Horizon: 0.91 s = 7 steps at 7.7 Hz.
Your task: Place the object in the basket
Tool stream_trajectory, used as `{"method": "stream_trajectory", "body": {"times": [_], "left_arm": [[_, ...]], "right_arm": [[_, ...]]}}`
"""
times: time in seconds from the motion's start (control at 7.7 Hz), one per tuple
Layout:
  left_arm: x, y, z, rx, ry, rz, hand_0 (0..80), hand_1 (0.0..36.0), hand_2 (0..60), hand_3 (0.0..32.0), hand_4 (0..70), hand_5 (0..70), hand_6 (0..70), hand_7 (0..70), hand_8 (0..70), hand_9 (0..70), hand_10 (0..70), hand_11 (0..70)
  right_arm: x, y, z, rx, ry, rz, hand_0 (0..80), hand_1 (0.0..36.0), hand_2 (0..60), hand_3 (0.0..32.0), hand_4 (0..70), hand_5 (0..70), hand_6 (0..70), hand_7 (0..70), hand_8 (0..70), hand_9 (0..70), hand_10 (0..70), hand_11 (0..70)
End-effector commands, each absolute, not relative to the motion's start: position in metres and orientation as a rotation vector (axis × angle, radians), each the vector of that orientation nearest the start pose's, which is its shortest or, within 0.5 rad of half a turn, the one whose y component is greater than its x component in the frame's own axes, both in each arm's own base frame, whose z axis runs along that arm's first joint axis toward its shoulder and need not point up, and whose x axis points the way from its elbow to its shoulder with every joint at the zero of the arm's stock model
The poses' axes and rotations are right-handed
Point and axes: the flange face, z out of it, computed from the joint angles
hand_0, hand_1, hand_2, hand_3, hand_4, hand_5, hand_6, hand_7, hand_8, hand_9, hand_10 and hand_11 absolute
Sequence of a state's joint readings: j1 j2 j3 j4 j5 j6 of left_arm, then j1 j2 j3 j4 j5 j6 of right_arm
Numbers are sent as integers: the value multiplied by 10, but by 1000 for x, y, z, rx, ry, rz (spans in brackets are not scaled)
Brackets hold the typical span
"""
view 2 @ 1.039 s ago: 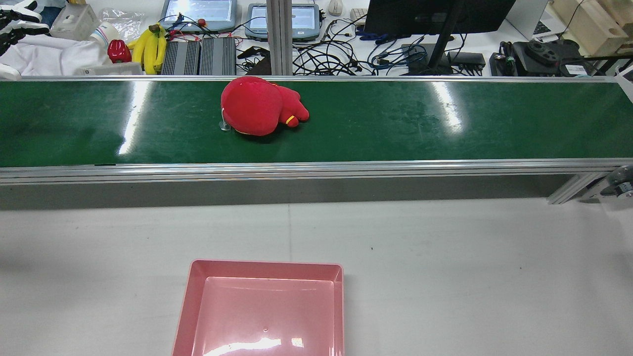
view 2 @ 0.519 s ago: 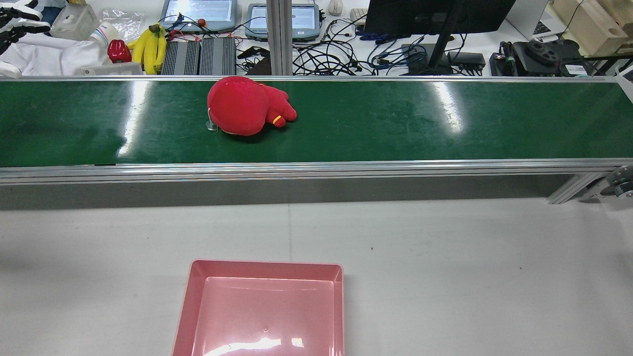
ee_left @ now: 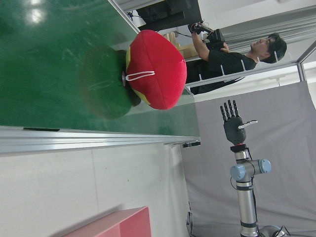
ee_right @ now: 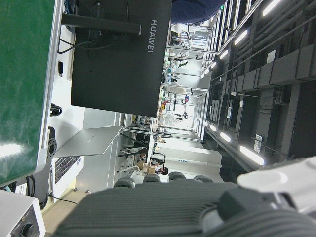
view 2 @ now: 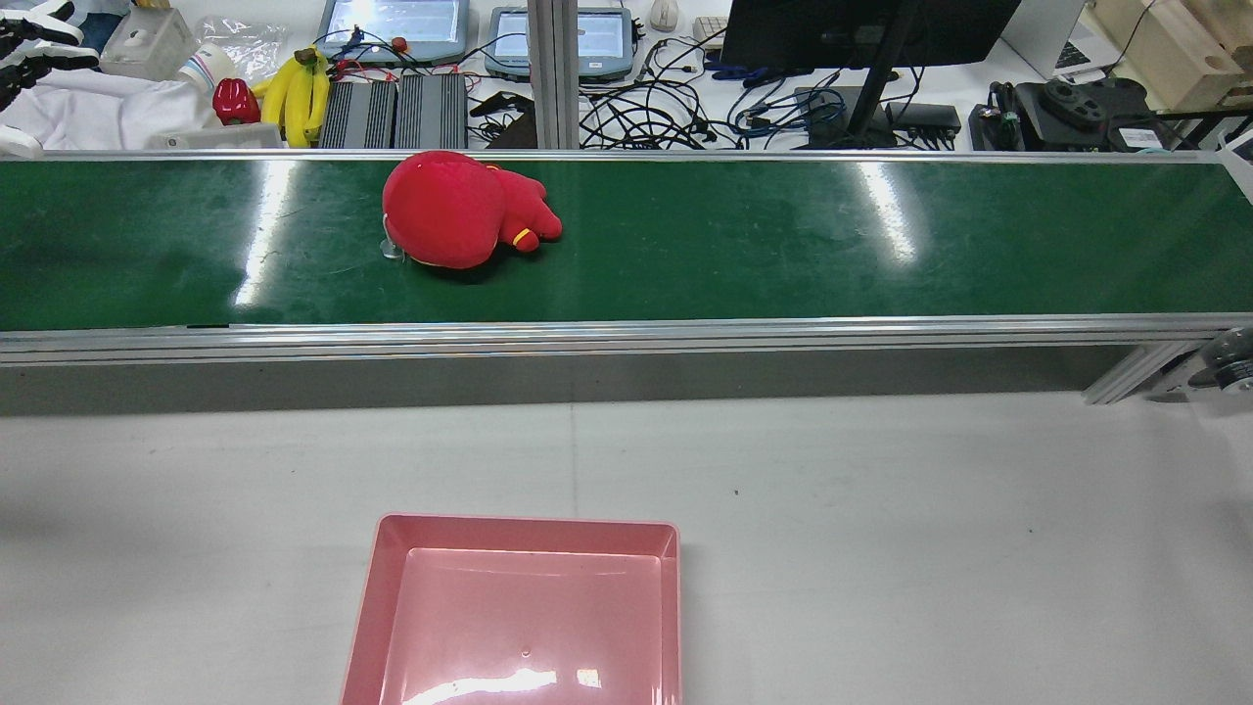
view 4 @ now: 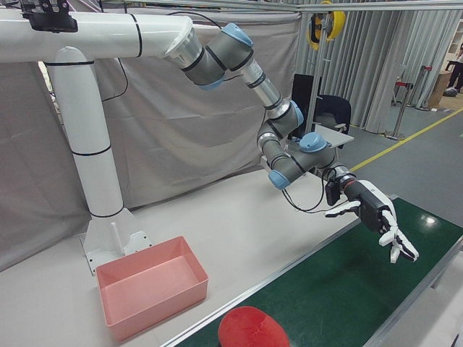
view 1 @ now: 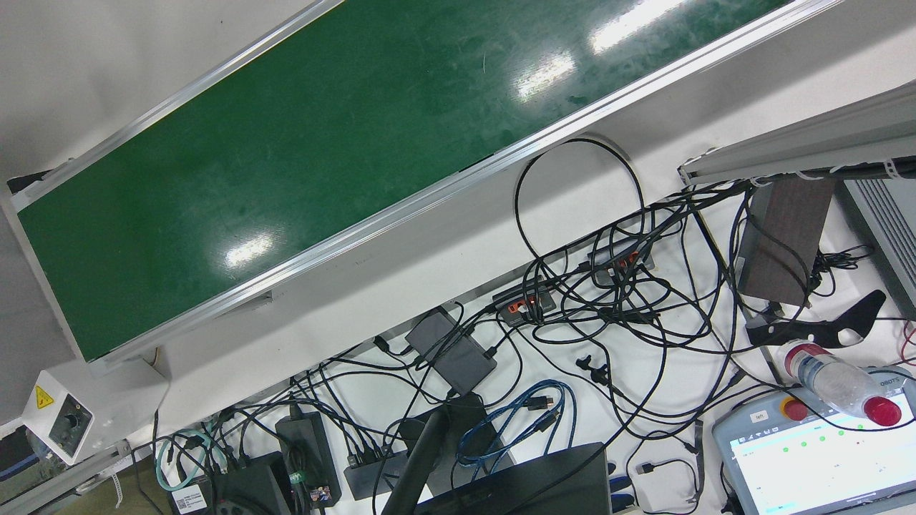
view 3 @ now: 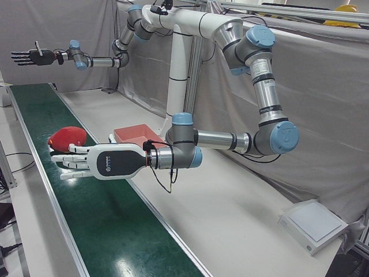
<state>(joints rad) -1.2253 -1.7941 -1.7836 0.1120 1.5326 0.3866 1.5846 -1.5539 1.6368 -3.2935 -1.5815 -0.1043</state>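
A red plush toy point(view 2: 445, 211) lies on the green conveyor belt point(view 2: 783, 245), left of centre. It also shows in the left-front view point(view 3: 68, 137), the right-front view point(view 4: 253, 329) and the left hand view point(ee_left: 155, 69). The pink basket point(view 2: 529, 527) sits empty on the white table in front of the belt. My left hand point(view 3: 95, 163) is open and hovers low over the belt, apart from the toy on its left side; it also shows in the right-front view point(view 4: 376, 217). My right hand point(view 3: 26, 56) is open and held low over the belt's far end.
The belt's aluminium rails point(view 2: 626, 333) run between the table and a cluttered desk with cables point(view 1: 608, 300), a monitor point(view 2: 861, 29), bananas point(view 2: 299, 93) and tablets. A control box point(view 1: 61, 422) stands at the belt's end. An operator point(ee_left: 237, 54) stands behind the belt.
The red plush toy has travelled left along the belt. The basket has not moved.
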Motion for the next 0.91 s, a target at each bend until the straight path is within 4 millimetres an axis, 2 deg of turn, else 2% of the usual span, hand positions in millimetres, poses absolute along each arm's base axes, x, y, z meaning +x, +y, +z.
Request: {"method": "stream_trajectory", "body": {"times": [0.0, 0.39, 0.78], "left_arm": [[67, -589, 473, 78, 2275, -1541, 573, 197, 0, 0, 163, 343, 66, 54, 141, 212, 0, 0], [66, -586, 477, 78, 2269, -1547, 570, 194, 0, 0, 160, 342, 66, 53, 142, 213, 0, 0], [73, -586, 477, 64, 2265, -1541, 578, 198, 0, 0, 160, 340, 66, 53, 140, 211, 0, 0]], "right_arm": [[139, -489, 661, -117, 2192, -2349, 0, 0, 0, 0, 0, 0, 0, 0, 0, 0, 0, 0], [139, -489, 661, -117, 2192, -2349, 0, 0, 0, 0, 0, 0, 0, 0, 0, 0, 0, 0], [139, -489, 661, -117, 2192, -2349, 0, 0, 0, 0, 0, 0, 0, 0, 0, 0, 0, 0]]}}
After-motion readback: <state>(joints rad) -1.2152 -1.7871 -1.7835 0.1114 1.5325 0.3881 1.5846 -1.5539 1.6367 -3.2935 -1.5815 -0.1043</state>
